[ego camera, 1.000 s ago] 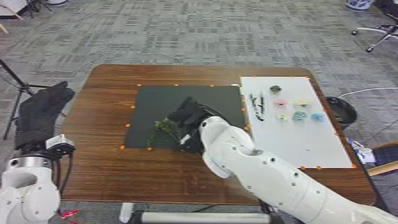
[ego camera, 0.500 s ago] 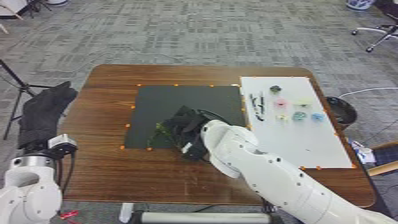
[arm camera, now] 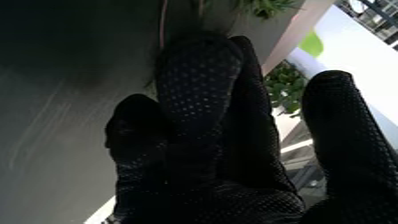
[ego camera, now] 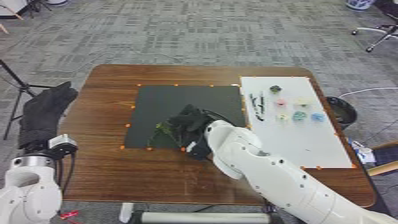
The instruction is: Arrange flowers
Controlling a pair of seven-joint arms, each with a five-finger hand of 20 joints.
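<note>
Judging progress early: leafy green sprig (ego camera: 163, 131) on square black mat (ego camera: 169, 97), pastel flowers (ego camera: 317, 117) pending, black-gloved right robot hand (ego camera: 187, 121) partly open.

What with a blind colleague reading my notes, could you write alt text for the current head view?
A robot's black-gloved right hand is over a dark mat on a brown table, beside leafy greenery. Small pastel blossoms lie on a white sheet to the right; the left hand is beyond the table's left edge.
</note>
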